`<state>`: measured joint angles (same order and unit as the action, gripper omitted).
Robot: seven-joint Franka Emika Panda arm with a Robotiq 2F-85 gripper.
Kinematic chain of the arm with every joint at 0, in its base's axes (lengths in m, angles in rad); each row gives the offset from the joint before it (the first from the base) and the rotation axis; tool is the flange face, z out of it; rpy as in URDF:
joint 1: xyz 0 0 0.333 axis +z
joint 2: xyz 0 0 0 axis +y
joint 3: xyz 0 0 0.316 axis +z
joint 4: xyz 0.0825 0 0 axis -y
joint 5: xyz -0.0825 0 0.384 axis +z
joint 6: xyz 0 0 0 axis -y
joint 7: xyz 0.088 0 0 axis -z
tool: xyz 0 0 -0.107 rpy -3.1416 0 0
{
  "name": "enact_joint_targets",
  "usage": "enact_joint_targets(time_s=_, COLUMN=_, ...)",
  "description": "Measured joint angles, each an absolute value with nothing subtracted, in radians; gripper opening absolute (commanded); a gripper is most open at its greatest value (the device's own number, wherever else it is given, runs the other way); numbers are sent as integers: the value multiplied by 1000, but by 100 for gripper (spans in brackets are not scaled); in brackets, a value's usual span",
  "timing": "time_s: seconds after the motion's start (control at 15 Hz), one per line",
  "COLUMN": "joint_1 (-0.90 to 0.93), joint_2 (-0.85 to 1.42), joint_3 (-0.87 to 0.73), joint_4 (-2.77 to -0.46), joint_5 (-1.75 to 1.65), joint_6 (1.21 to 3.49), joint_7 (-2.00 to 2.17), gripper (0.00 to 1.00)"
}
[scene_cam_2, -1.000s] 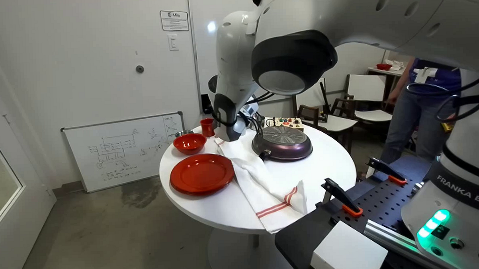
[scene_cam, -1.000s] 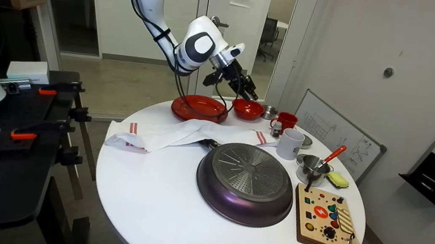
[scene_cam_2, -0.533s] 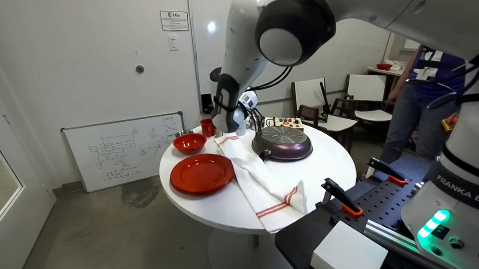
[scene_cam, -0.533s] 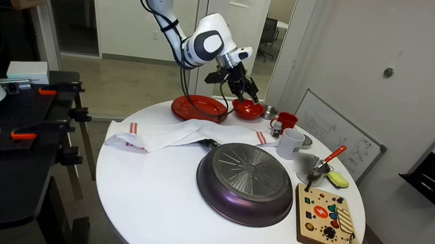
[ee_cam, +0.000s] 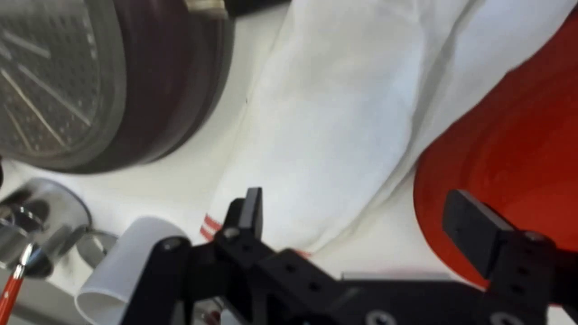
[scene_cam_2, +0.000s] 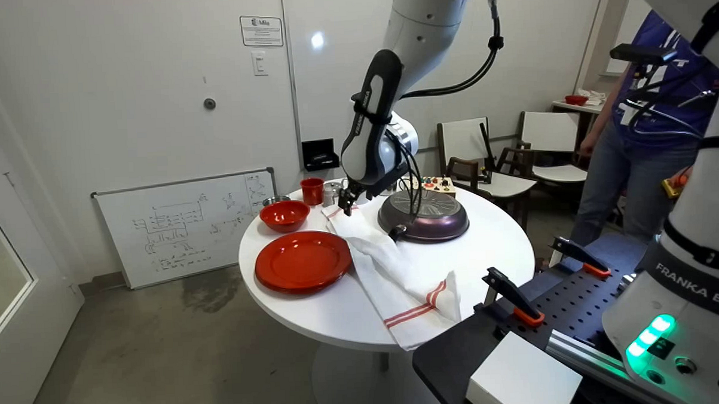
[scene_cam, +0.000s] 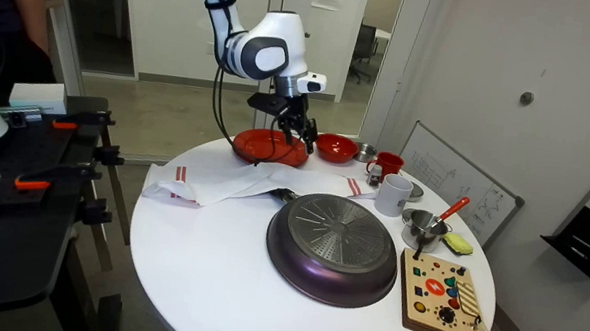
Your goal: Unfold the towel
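On the white round table, the red-striped white cloth towel lies between the upturned dark round pan and round red plate. The black two-fingered gripper, empty and spread wide, should pinch one layer only.

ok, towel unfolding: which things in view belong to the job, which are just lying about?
Job:
towel
pincer

Just lying about, among others:
pan
red plate
red bowl
red mug
white mug
pot
sponge
button panel

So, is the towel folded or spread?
Folded, at least partly: in an exterior view the towel lies in a long, creased strip, a striped corner turned over at one end.
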<state>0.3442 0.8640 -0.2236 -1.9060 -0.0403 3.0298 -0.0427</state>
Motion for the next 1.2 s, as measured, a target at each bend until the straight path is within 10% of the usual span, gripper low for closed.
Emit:
enact_joint_targets(time_s=0.67, joint_1=411, joint_2=711, joint_3=-229, joint_4=-2071, joint_5=-46, joint_6=2527, joint_7=315, gripper=100)
enact_joint_targets(time_s=1.2, joint_1=361, joint_2=617, joint_3=-195, joint_4=-2437, joint_5=24, joint_6=2628, joint_7=635, gripper=100)
